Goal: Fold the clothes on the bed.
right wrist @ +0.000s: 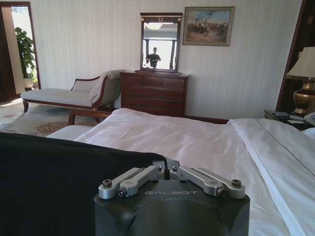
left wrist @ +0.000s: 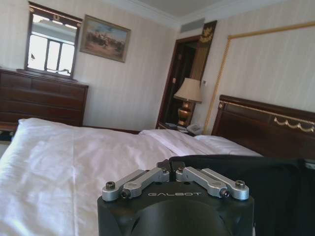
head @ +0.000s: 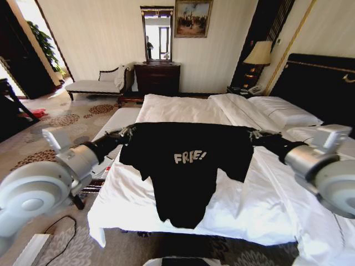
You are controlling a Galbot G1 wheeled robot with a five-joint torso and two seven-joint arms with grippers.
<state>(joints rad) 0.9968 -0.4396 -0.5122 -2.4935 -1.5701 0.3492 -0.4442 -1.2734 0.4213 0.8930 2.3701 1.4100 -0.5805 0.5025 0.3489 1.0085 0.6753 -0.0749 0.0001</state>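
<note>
Furniture rings the bed [head: 183,108] we work over: a dark wooden dresser [head: 158,77] with a mirror [head: 157,33] stands beyond its far edge, a pale chaise [head: 97,84] off its far left corner, and a lamp [head: 258,54] on a nightstand beside the tall dark headboard [head: 316,83] on the right. A narrow white bench [head: 119,119] runs along the bed's left edge, under our left arm.

We hold the black T-shirt [head: 186,166] stretched between our two grippers, lifted over the near part of the bed. Its top edge runs taut and straight from the left gripper [head: 128,132] to the right gripper [head: 256,134], and the soft fabric hangs below it in loose folds, sleeves drooping, its hem reaching down towards the near edge of the white sheet. Pale lettering "FREE" shows on the chest.

In both wrist views the jaws of each gripper are drawn together on the shirt's black edge. Sheets are smooth and white, lightly creased; white pillows [head: 283,111] lie against the headboard.
</note>
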